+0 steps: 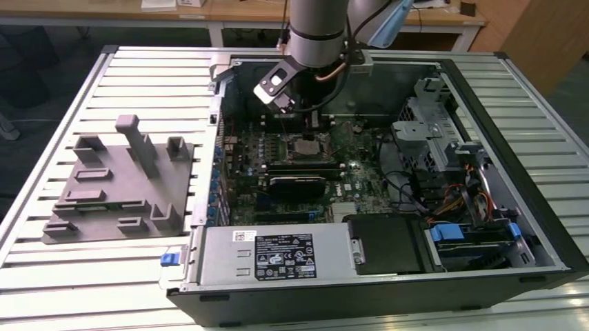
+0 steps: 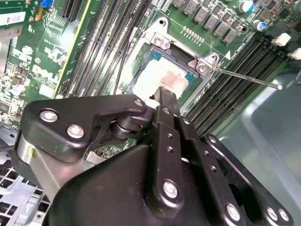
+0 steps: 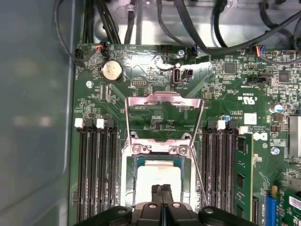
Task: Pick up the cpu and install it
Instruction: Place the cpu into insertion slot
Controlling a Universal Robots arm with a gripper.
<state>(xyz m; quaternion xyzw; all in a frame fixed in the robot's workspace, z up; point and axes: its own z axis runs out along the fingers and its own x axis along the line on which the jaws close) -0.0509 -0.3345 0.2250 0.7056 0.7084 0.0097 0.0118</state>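
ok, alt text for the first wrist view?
The cpu lies flat in the open socket, with the gripper shut over its edge. The socket's metal load plate stands flipped open, and dark memory slots flank it on the green motherboard.

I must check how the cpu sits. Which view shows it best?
The first wrist view: the cpu lies in the socket, seen from above, with the gripper covering one edge. In the second wrist view the gripper hides more of it. In the exterior view it is a tiny pale square under the arm.
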